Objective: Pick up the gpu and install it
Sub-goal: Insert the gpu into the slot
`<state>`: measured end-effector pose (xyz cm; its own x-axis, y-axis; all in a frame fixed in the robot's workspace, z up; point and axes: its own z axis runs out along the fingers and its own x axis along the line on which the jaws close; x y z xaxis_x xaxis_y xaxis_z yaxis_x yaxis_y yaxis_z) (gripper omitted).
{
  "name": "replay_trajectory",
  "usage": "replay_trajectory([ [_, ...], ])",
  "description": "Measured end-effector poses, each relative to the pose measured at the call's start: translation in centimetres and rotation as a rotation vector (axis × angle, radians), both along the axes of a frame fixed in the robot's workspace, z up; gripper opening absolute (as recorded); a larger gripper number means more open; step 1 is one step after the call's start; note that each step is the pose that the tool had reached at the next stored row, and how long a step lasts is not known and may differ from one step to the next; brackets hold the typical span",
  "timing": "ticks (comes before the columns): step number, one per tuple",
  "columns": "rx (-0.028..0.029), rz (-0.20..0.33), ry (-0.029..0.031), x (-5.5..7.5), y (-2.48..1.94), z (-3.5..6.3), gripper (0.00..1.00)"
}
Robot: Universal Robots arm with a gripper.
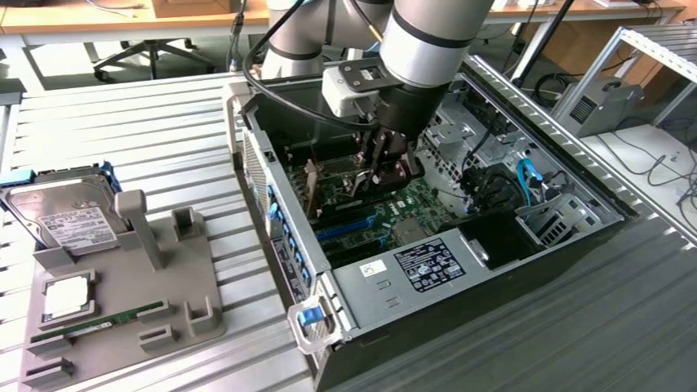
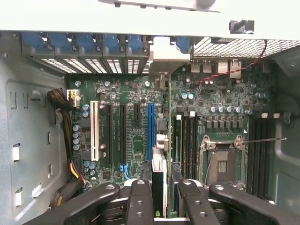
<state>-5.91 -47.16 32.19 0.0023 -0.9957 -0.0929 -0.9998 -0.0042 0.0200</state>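
The gpu (image 2: 161, 161) stands edge-on between my fingers, over the motherboard (image 2: 131, 140) inside the open computer case (image 1: 360, 282). Its silver bracket end (image 2: 166, 51) reaches the case's rear slot wall. The card's edge runs just beside the long blue slot (image 2: 150, 126); I cannot tell whether it is seated. My gripper (image 2: 165, 206) is shut on the gpu, one black finger (image 2: 139, 201) on each side. In the exterior view the gripper (image 1: 384, 175) reaches down into the middle of the case, with the gpu (image 1: 354, 186) under it.
On the exterior view's left a grey holder (image 1: 163, 286) carries a silver hard drive (image 1: 65, 216), a processor chip (image 1: 68, 296) and a RAM stick (image 1: 98, 322). Inside the case are an open CPU socket (image 2: 222, 164), a white slot (image 2: 94, 129) and cable bundles (image 2: 65, 117).
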Motion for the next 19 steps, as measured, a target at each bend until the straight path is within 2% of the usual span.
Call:
replay_trajectory([
  [14, -0.0005, 0.000, 0.0000, -0.72, -0.06, -0.17, 0.26],
  [16, -0.0027, 0.000, 0.0001, -0.84, -0.05, -0.23, 0.26],
  [19, -0.0090, 0.000, 0.0000, -0.84, -0.05, -0.45, 0.26],
])
